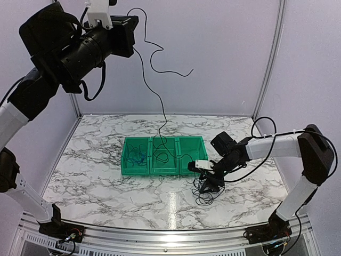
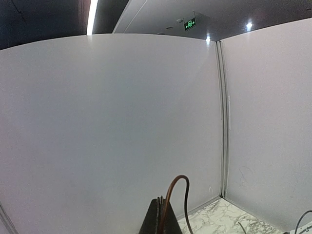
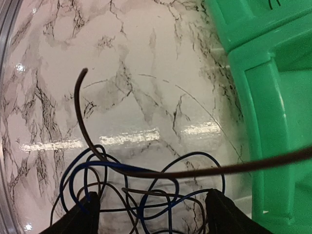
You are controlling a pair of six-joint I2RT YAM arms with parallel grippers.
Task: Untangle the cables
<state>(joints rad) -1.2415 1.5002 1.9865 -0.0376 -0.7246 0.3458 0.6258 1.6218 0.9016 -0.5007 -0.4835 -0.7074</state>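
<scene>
My left gripper (image 1: 132,33) is raised high at the back left, shut on a thin black cable (image 1: 151,80). One end curls free in the air, and the other hangs down across the green bin (image 1: 184,172) to the cables at my right gripper. In the left wrist view the fingers (image 2: 155,217) pinch that cable (image 2: 181,181). My right gripper (image 1: 205,179) is low over a tangle of black and blue cables (image 1: 204,193) on the table in front of the bin's right end. It stands open, with the tangle (image 3: 146,190) between its fingers (image 3: 83,212), and a black strand (image 3: 234,167) crosses above.
A blue cable (image 1: 137,156) lies coiled in the bin's left compartment. The bin's green wall (image 3: 273,97) is close behind my right gripper. Marble tabletop (image 1: 96,176) surrounds the bin, with enclosure walls behind and at the sides.
</scene>
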